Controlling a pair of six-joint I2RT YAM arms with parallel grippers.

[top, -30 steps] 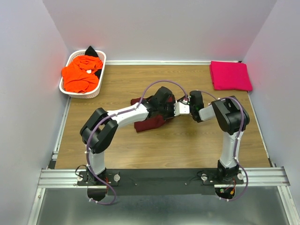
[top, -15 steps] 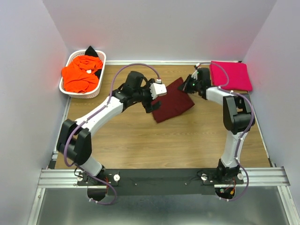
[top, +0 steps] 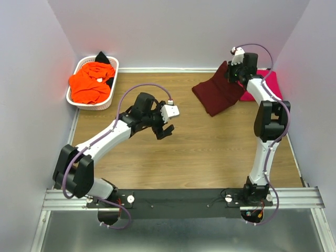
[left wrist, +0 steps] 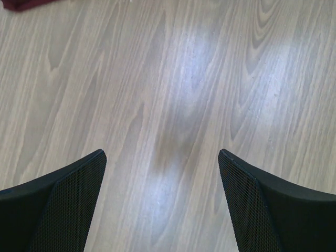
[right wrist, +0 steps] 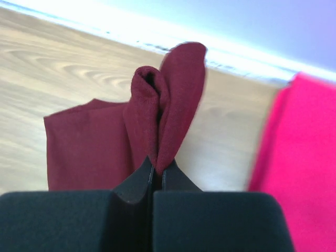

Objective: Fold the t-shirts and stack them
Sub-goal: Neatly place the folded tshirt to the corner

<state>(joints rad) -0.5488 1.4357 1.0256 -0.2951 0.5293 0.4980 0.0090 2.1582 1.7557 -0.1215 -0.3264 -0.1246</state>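
Maroon t-shirt point(top: 215, 97) now beside pink t-shirt point(right wrist: 299, 173)

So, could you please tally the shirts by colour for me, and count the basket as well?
maroon shirt: 1
pink shirt: 1
orange shirt: 1
black shirt: 1
basket: 1
Total: 5

Bright, even light is falling from above, casting only soft shadows. A pale sheen is glaring off the desk point(left wrist: 178, 79) in the left wrist view. The maroon t-shirt point(right wrist: 178, 89) and pink t-shirt point(right wrist: 299, 157) are looking softly blurred in the right wrist view.
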